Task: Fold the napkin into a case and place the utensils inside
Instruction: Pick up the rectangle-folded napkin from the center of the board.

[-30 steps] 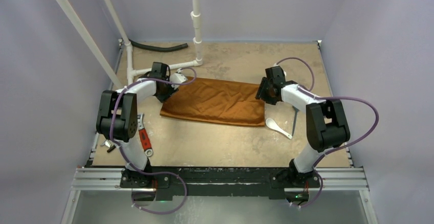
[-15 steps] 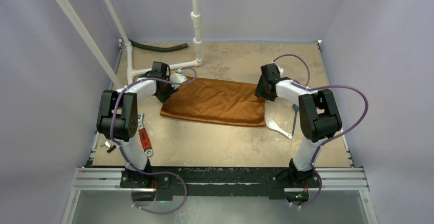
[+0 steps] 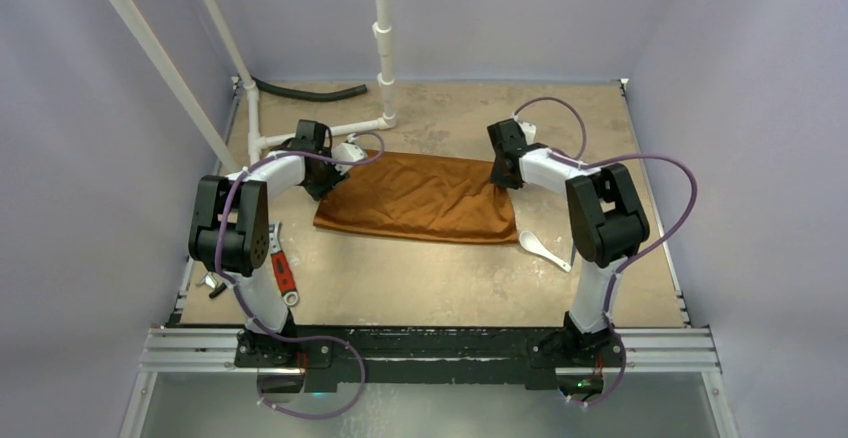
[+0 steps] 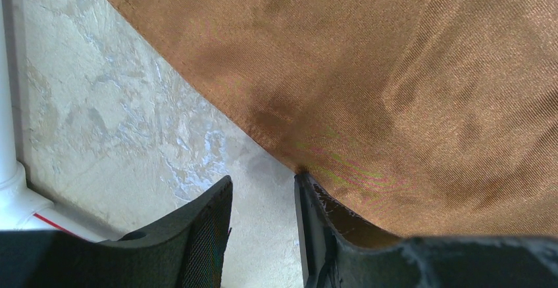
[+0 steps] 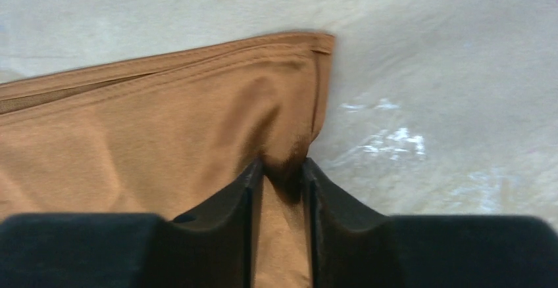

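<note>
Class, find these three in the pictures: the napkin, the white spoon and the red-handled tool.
napkin (image 3: 415, 198), top view, middle of the cloth.
white spoon (image 3: 529, 242), top view, its bowl.
red-handled tool (image 3: 282, 271), top view, its red handle.

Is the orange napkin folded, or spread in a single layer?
Folded. The napkin lies as a long rectangle, and the right wrist view shows two hemmed edges stacked at its corner.

Light: bright, even, diffuse; only soft shadows are cast.
Glare: pale glints are seen on the surface; sheen on the napkin.
Blur: the right wrist view is softened.
</note>
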### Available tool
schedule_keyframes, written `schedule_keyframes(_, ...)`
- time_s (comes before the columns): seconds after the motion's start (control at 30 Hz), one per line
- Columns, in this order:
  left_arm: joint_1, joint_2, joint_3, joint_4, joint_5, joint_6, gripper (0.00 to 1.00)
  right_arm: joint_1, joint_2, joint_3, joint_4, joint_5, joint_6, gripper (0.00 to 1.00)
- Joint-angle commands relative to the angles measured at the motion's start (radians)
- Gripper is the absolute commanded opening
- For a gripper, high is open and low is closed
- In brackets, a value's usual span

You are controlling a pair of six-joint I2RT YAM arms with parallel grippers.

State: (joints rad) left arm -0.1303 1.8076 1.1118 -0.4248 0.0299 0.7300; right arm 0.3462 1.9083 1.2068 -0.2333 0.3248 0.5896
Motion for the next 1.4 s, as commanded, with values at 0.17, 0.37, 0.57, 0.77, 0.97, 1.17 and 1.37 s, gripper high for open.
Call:
schedule_keyframes(0.17, 0.0, 0.045, -0.011, -0.053, 0.078, 0.019, 0.4, 0.048, 0.049, -0.026, -0.135, -0.135, 0.069, 0.0)
schedule_keyframes(0.37, 0.0, 0.075, -0.015, -0.055, 0.105, 0.017, 0.4, 0.039, -0.071, -0.036, -0.133, -0.118, 0.059, 0.0)
schedule_keyframes(0.57, -0.006, 0.058, -0.017, -0.096, 0.131, 0.016, 0.39, -0.009, -0.157, -0.087, -0.149, -0.176, -0.033, 0.0)
schedule_keyframes(0.77, -0.056, 0.031, -0.042, -0.136, 0.158, 0.029, 0.38, -0.055, -0.269, -0.132, -0.181, -0.209, -0.08, 0.0)
schedule_keyframes(0.97, -0.104, 0.021, -0.063, -0.142, 0.18, -0.002, 0.38, -0.059, -0.302, -0.116, -0.188, -0.24, -0.079, 0.0)
schedule_keyframes(1.17, -0.109, 0.002, -0.07, -0.152, 0.169, -0.004, 0.37, -0.049, -0.279, -0.029, -0.158, -0.274, -0.078, 0.0)
schedule_keyframes(1.37, -0.101, -0.027, -0.08, -0.145, 0.168, -0.014, 0.35, 0.072, -0.227, 0.099, -0.183, -0.353, -0.016, 0.0)
